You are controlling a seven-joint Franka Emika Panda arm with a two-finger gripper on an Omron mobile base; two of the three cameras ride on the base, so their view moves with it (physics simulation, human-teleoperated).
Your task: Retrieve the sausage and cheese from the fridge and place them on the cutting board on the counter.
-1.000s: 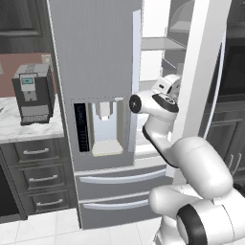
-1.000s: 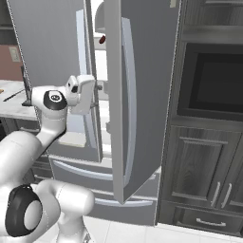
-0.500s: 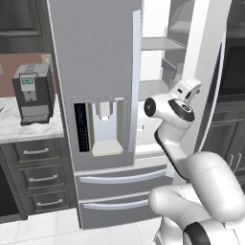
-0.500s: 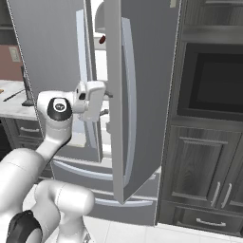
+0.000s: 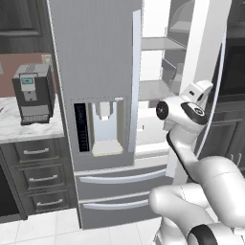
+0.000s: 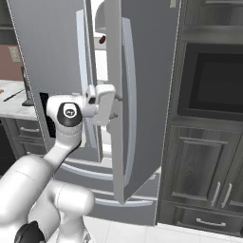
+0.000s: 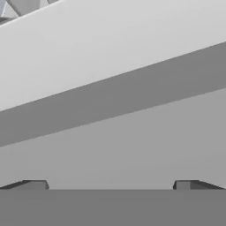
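Kitchen fridge [image 5: 95,72] stands ajar, fingers [image 7: 113,185] spread wide and empty against its door.

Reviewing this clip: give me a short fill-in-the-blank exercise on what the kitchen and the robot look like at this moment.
1. The right door of the fridge stands ____.
2. The gripper has its jaws ____, holding nothing.
3. The coffee machine stands on the ____, left of the fridge.
4. The water dispenser sits in the fridge door that is ____.

Missing words: open; open; counter; shut
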